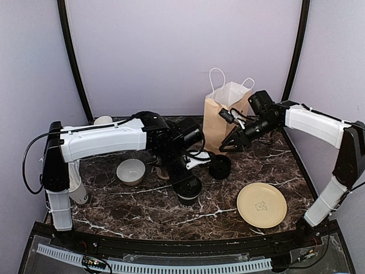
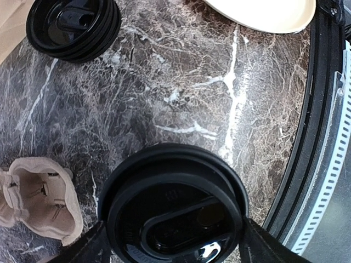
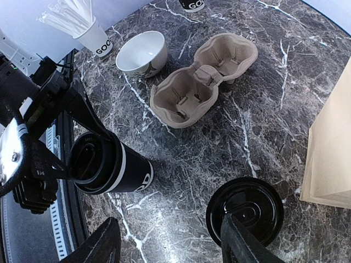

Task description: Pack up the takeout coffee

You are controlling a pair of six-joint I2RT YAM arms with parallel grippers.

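Marble table [image 1: 142, 212], front edge: left gripper [image 2: 174, 244] straddles the lidded cup [image 2: 170, 186], grip unclear; right gripper [image 3: 171, 241] gapes empty. Loose lifting could spill it.

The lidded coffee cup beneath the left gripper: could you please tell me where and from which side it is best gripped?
Probably the upper wall just under the lid, coming straight down from above. The lidded coffee cup stands upright, the left gripper straddles its round lid, and the lid's rim should stop slipping.
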